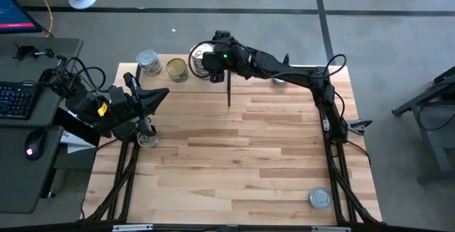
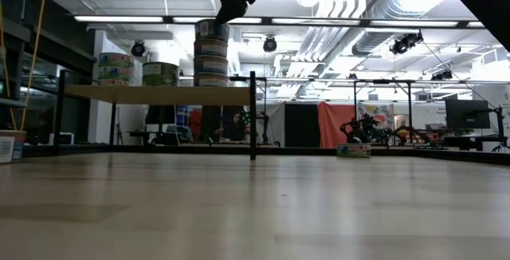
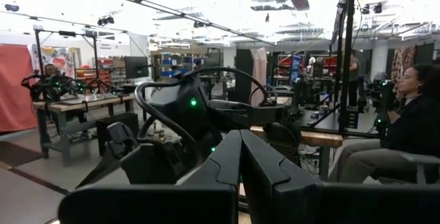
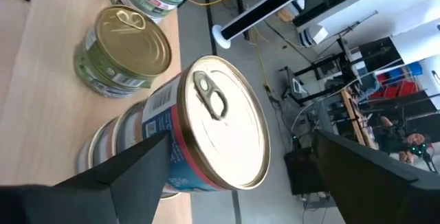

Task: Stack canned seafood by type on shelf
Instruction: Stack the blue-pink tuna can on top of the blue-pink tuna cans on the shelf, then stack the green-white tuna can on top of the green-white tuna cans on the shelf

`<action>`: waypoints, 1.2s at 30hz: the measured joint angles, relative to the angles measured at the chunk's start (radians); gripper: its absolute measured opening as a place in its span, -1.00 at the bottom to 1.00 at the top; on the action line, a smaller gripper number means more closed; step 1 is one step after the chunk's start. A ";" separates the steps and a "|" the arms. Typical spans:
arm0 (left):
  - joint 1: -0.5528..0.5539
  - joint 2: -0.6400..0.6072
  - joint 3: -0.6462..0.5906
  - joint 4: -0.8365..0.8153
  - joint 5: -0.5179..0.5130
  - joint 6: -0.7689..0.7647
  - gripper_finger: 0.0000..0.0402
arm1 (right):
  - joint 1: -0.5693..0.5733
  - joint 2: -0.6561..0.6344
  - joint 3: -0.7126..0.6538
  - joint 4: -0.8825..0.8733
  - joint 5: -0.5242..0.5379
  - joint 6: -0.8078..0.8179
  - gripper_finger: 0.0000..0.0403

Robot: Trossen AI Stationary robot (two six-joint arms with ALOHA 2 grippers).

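Up close, the right wrist view shows the right gripper with its jaws spread wide around the top tin, lid up on a tall pile. Only the low view shows that pile standing straight on the shelf, with two shorter piles farther along. Back at the table's left edge, the left gripper has its jaws pressed together.

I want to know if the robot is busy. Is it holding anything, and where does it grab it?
Nothing is clearly held. The right gripper stands open around the top tin of the tall stack on the shelf. The left gripper is shut and empty.
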 joint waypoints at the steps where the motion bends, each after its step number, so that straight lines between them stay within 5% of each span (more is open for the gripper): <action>1: 0.000 0.000 0.000 0.000 0.000 0.002 -1.00 | -0.001 0.000 0.000 0.005 0.001 -0.005 0.69; 14: -0.004 -0.001 0.000 -0.003 0.000 -0.024 -1.00 | 0.011 -0.040 -0.002 -0.005 -0.020 0.140 0.69; 26: 0.010 -0.003 0.001 -0.010 0.029 -0.036 -1.00 | 0.028 -0.213 -0.024 -0.523 -0.432 0.604 0.69; 30: 0.042 -0.002 0.001 -0.024 0.156 -0.067 -1.00 | 0.074 -0.240 -0.198 -0.588 -0.467 0.667 0.69; 36: 0.111 -0.002 0.001 -0.182 0.321 -0.217 -1.00 | 0.146 -0.409 -0.724 -0.438 -0.471 0.840 0.69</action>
